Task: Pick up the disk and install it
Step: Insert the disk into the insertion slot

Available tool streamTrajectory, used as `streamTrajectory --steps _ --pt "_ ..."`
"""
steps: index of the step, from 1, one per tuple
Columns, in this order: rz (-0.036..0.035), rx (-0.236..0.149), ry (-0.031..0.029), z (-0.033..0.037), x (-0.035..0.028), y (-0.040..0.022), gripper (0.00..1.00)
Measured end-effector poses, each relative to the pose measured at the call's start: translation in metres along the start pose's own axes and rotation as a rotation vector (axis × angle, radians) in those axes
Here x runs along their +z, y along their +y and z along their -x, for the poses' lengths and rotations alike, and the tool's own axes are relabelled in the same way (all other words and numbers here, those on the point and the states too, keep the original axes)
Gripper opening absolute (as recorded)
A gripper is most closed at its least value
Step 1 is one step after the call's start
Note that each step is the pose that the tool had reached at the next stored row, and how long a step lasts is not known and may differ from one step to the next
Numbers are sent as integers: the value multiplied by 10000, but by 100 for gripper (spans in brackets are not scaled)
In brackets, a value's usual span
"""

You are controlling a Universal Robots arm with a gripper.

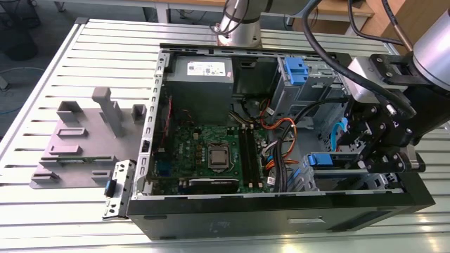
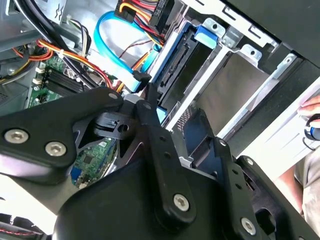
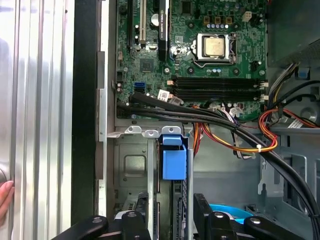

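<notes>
Table (image 1: 91,52): slatted aluminium, seen in part in the exterior view.
Case (image 1: 281,216): black PC tower lying on its side, side panel off, insides facing up.
Arm (image 1: 429,47): grey and black, reaching into the case from the exterior view's right.
Fixture (image 1: 77,137): grey holder with upright posts, on the table at the exterior view's left, well apart from the arm.
Power supply (image 1: 200,87): grey box in the case's far corner. It bears a white sticker (image 1: 207,67) whose print is too small to read.
Motherboard (image 3: 150,60): green. The first wrist view shows it square-on with the bare CPU (image 3: 216,46) and black memory slots (image 3: 215,86); the CPU markings are not legible.
Drive cage (image 3: 131,165): grey sheet metal, in the case corner nearest the arm.
Gripper (image 3: 171,200): black, down in the cage and straddling the disk's end. Whether it pinches the disk or stands clear, cannot tell.
Disk (image 1: 325,159): on edge in the cage, its blue carrier tab towards the motherboard. No label face is visible.
Latch (image 1: 295,71): blue, on the farther bay.
Cables: an orange-red-yellow bundle (image 3: 250,145) beside the cage. The second wrist view adds a light-blue flat cable (image 2: 112,35).
Hand (image 2: 311,106): a person's, outside the case in the second wrist view. A fingertip (image 3: 4,196) rests at the table's edge in the first wrist view.
</notes>
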State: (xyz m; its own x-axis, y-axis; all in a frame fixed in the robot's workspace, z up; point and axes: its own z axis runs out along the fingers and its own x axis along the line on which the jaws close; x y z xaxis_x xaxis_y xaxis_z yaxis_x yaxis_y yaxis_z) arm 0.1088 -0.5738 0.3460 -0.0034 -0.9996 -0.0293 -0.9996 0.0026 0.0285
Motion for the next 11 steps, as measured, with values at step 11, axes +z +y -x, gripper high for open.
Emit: streamTrajectory --steps 11 --pt "-3 0 -3 1 -36 2 48"
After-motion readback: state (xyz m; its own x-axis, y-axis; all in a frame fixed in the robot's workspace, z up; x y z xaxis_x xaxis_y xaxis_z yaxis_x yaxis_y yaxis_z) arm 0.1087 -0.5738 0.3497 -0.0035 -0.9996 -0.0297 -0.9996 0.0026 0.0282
